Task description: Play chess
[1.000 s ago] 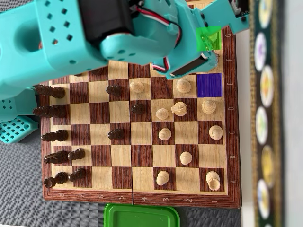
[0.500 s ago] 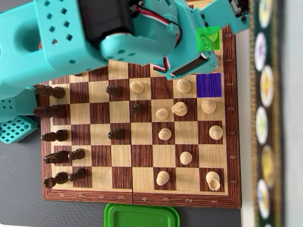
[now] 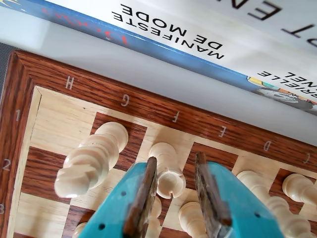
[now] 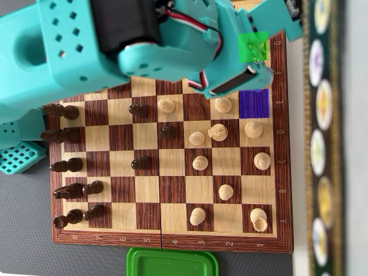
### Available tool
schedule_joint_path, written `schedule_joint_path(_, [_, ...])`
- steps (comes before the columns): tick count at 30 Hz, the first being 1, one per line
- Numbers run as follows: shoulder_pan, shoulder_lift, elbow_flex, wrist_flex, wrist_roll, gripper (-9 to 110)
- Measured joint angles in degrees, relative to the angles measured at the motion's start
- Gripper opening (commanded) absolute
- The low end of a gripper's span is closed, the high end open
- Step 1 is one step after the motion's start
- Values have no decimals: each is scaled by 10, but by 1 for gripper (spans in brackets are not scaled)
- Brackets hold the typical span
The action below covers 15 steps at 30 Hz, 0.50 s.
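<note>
A wooden chessboard [image 4: 172, 241] lies under my teal arm [image 4: 144, 40]. Dark pieces [image 4: 72, 135] crowd its left side and white pieces [image 4: 218, 132] are spread over the right. A green patch [image 4: 253, 46] and a purple patch [image 4: 254, 103] mark two squares by the right rim. In the wrist view my gripper [image 3: 175, 159] is open around a white rook [image 3: 167, 171] near the board's rim [image 3: 148, 101]. The rook stands close to the left pad, apart from the right one. A tall ridged white piece [image 3: 91, 158] stands to its left.
Books [image 3: 198, 44] lie just beyond the board edge and run along the right side in the overhead view [image 4: 322, 138]. A green plastic lid [image 4: 172, 263] sits below the board. More white pieces [image 3: 193, 218] stand close under and beside the fingers.
The arm has shifted slightly over the board's top right corner. No piece on the board has moved.
</note>
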Motion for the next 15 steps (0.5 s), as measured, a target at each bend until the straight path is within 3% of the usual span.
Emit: schedule_joint_path(15, [43,46,47,0,-20,12])
